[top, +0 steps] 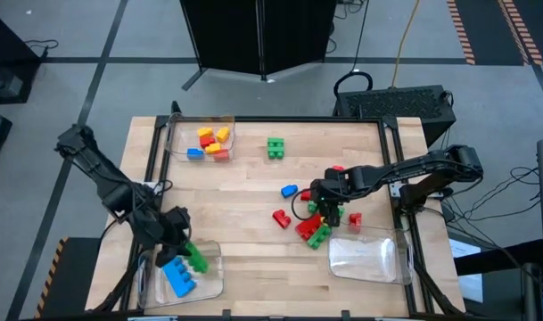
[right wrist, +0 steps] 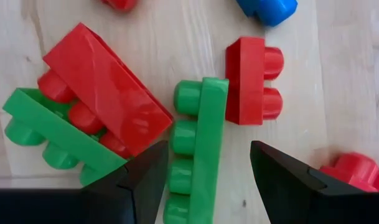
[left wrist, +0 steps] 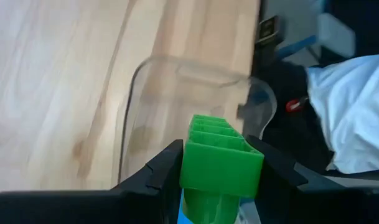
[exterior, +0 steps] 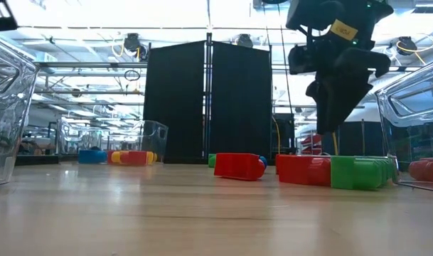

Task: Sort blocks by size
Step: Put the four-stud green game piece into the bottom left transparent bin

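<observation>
Two grippers at work. Left gripper (top: 180, 234) at seven o'clock on the table (top: 253, 178), over the near-left tray (top: 213, 281) — fingers clamped on a long green block (left wrist: 220, 163), blue block (top: 177, 278) lying in the tray below. Right gripper (top: 329, 214) at four o'clock, jaws parted and holding nothing, straddling a second long green block (right wrist: 201, 149) without a grip — red block (right wrist: 105, 87) and small red block (right wrist: 251, 81) just beside. Near-right tray (top: 369, 259) at five o'clock; far-left tray (top: 177, 134) at eleven with small yellow, orange, blue pieces. Green pair (top: 275, 148) at twelve.
</observation>
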Controlling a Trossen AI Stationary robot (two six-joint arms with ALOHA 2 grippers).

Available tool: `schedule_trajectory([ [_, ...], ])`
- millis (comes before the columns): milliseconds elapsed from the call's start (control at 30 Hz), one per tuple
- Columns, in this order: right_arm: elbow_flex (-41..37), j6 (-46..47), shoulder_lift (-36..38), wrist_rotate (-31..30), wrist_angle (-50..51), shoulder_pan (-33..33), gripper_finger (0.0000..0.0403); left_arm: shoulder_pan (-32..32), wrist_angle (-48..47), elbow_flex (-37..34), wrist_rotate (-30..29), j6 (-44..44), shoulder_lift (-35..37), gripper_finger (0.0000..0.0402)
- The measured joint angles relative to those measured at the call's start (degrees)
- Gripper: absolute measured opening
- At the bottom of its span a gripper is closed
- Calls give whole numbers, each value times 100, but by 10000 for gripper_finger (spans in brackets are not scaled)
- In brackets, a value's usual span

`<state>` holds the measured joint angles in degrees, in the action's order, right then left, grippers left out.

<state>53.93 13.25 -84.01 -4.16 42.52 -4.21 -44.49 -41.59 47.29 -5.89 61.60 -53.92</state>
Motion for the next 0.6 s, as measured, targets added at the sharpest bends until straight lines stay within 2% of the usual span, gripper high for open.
schedule_trajectory([
  [367,0,-111,0,-29,36,12,215,-420,63,-4,-14,800,-616,148],
  [600,0,-102,0,-31,-122,22,215,-477,11,-4,-41,820,-1228,174],
])
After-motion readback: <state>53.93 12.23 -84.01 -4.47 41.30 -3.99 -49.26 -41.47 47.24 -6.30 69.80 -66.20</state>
